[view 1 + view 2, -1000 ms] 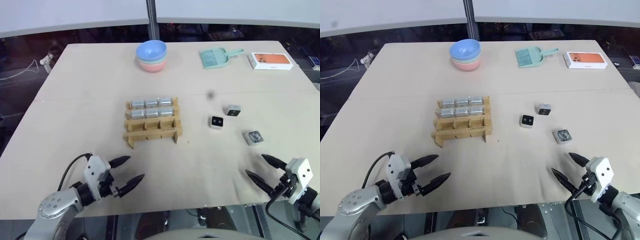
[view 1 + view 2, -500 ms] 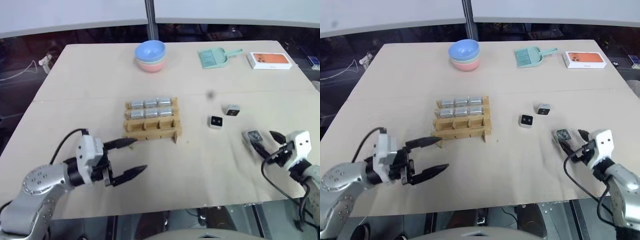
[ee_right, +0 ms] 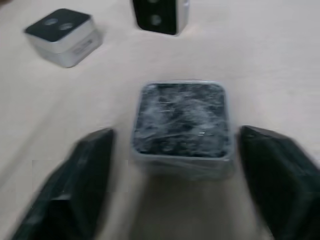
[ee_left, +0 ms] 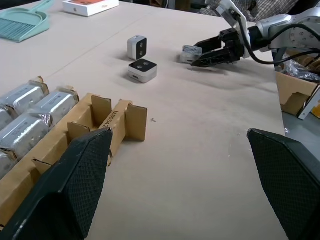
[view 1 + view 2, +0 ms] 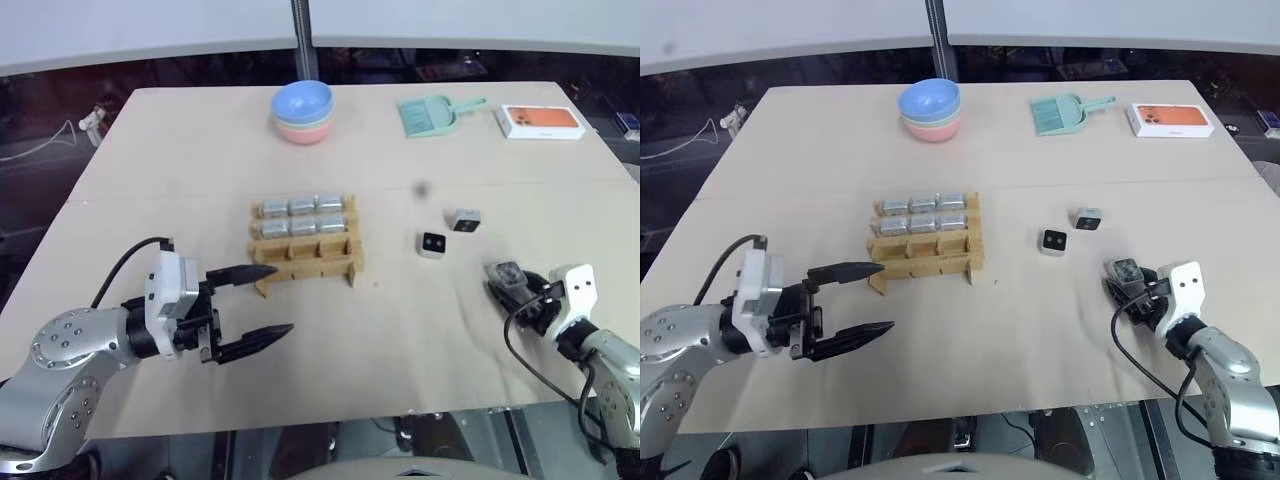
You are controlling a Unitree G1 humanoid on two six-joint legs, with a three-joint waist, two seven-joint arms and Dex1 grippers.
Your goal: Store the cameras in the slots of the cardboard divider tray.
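The cardboard divider tray [image 5: 305,262] stands mid-table with several silver cameras [image 5: 302,207] in its two back rows; the front row's slots are bare. Three more cameras lie loose to its right: one lens-up [image 5: 433,244], one behind it [image 5: 465,220], and a film-wrapped one [image 5: 506,272] nearest the right edge. My right gripper [image 5: 512,288] straddles the wrapped camera [image 3: 182,120], one finger [image 3: 75,185] on each side with a narrow gap on each side. Open and holding nothing, my left gripper [image 5: 282,298] hovers by the tray's front left corner.
Stacked blue and pink bowls [image 5: 303,110] sit at the back centre. A teal dustpan [image 5: 432,113] and a white-and-orange phone box [image 5: 542,121] lie at the back right. The table's near edge [image 5: 330,420] runs just behind both grippers.
My right gripper has moved forward onto the wrapped camera and its fingers have narrowed around it. My left gripper has risen and swung toward the tray's front left corner.
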